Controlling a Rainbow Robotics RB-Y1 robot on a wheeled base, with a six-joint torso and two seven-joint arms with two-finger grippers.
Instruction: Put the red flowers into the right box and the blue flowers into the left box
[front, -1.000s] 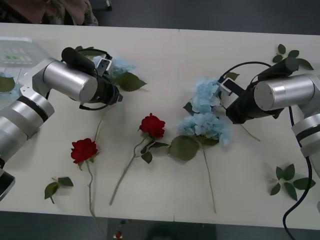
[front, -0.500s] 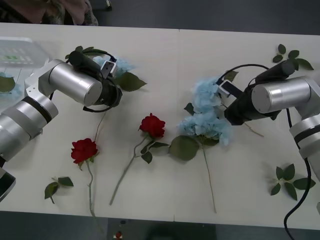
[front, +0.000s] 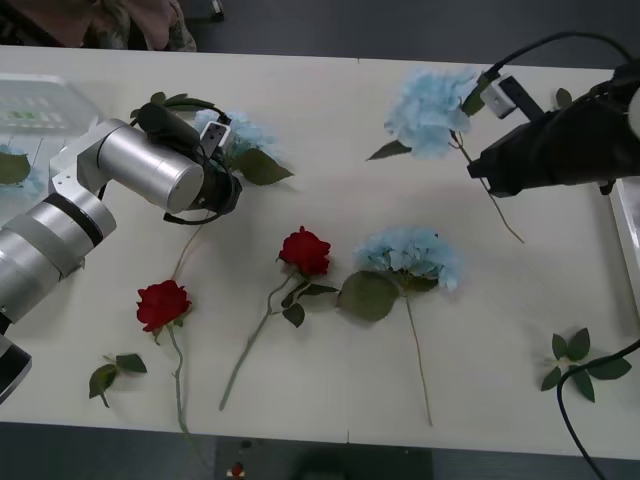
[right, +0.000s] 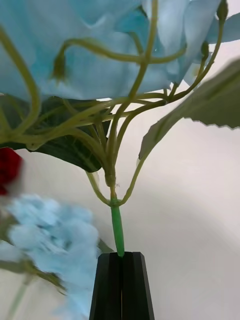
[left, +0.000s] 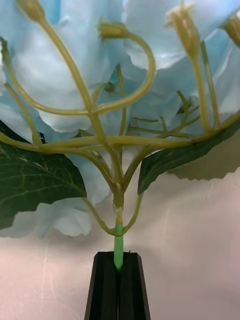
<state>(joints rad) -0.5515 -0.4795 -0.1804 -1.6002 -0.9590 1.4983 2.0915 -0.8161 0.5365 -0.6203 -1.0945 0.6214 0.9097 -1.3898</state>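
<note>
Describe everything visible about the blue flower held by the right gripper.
The blue flower is a fluffy pale sky-blue cluster, fabric-like, with a green leaf jutting off one side. In the right wrist view, thin yellow-green stalks branch under the petals and join into one bright green stem, with dark leaves beside them. The right gripper has its black jaws shut on that stem just below the branching. In the front view the head hangs near the table's far edge, the long stem trailing toward the robot.

Even overhead light leaves soft shadows on my table (front: 330, 100); in my right wrist view the lower blue cluster (right: 55, 240) blurs.
</note>
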